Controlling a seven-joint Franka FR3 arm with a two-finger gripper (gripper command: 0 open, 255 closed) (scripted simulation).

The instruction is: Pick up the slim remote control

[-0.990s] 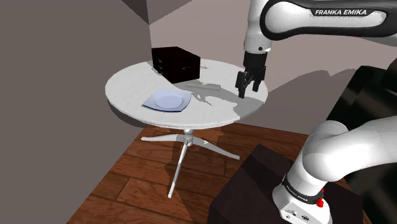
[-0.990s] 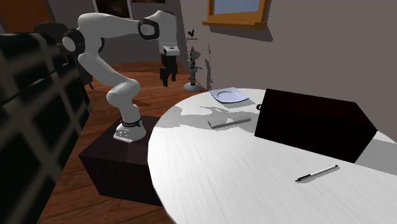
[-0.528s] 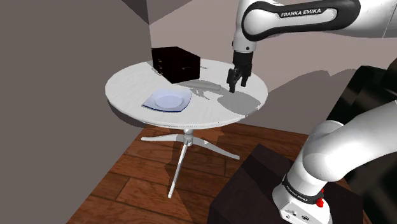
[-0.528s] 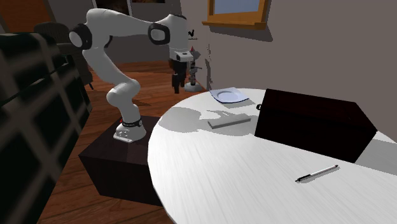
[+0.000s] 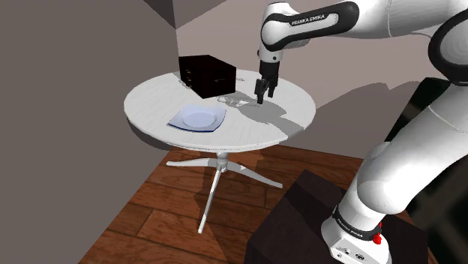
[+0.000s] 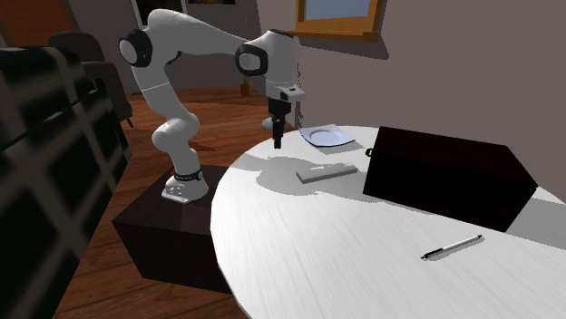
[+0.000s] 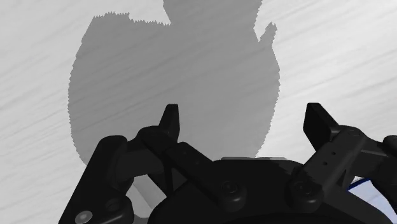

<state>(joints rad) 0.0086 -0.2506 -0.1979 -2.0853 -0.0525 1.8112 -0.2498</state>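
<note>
The slim remote control point(image 5: 235, 100) point(image 6: 326, 171) is a flat grey bar lying on the round white table point(image 5: 161, 97), between the black box and the plate. My black gripper point(image 5: 260, 95) point(image 6: 278, 141) hangs above the table, just off the remote's end on the shoulder view's right. It points down and does not touch the remote. In the wrist view the gripper point(image 7: 243, 124) is open; its two fingertips point(image 7: 168, 121) stand well apart with only white tabletop and the arm's shadow between them.
A black box point(image 5: 208, 73) point(image 6: 444, 177) stands at the table's back. A pale blue plate point(image 5: 197, 118) point(image 6: 326, 137) lies near the remote. A pen point(image 6: 451, 246) lies on the table point(image 6: 299, 263) past the box. The dark stand point(image 5: 300, 225) sits on the wooden floor.
The arm has swung toward the shoulder view's left, from the table's edge to a spot over the table beside the remote. The fingers stayed open.
</note>
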